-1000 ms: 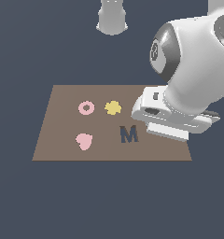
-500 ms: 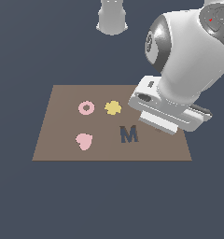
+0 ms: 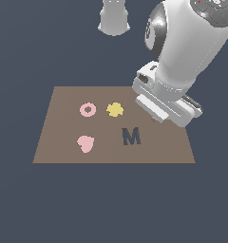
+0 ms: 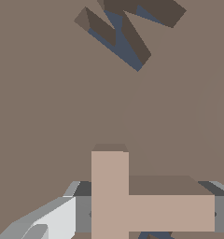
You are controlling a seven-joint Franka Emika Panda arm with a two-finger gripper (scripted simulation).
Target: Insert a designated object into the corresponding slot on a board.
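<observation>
1 gripper (image 4: 132, 219) in play, and it is clamped on the tan T-shaped block (image 4: 132, 205): the wrist view shows a grey finger (image 4: 81, 214) pressed against the block's side and another at its far end, jaws narrowed to the block's width. The block hangs above the brown board (image 3: 63, 142). In the exterior view the arm's white body covers the board's far corner at that view's right, hiding block and slot. The navy M (image 3: 131, 136) lies near the gripper; pink ring (image 3: 88, 109), yellow flower (image 3: 115, 109) and pink heart (image 3: 86, 143) lie farther off.
</observation>
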